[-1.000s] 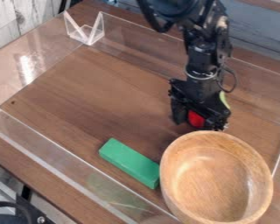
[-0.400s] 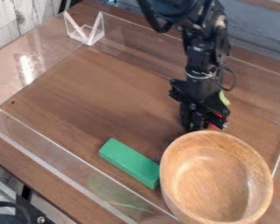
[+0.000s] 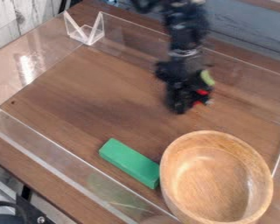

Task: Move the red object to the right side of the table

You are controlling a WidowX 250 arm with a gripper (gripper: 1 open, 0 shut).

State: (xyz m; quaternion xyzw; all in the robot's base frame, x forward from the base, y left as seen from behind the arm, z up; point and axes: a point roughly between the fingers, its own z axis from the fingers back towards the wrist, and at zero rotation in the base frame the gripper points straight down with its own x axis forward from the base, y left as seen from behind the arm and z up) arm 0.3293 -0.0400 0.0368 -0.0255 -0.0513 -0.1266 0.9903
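Observation:
The red object [image 3: 199, 94], a small toy, sits between the fingers of my gripper [image 3: 187, 102], which is shut on it. The arm is motion-blurred and points down over the right-centre of the dark wood-grain table [image 3: 95, 105]. The toy appears slightly above the tabletop, well back from the wooden bowl's far rim. The fingers hide part of the toy.
A large round wooden bowl [image 3: 219, 179] stands at the front right. A flat green block [image 3: 130, 162] lies to its left near the front wall. Low clear acrylic walls [image 3: 38, 153] border the table, and a small clear stand [image 3: 84, 28] sits at the back left.
The jaws closed on the red object. The gripper then carried it away from the bowl's rim, up and to the left in the picture.

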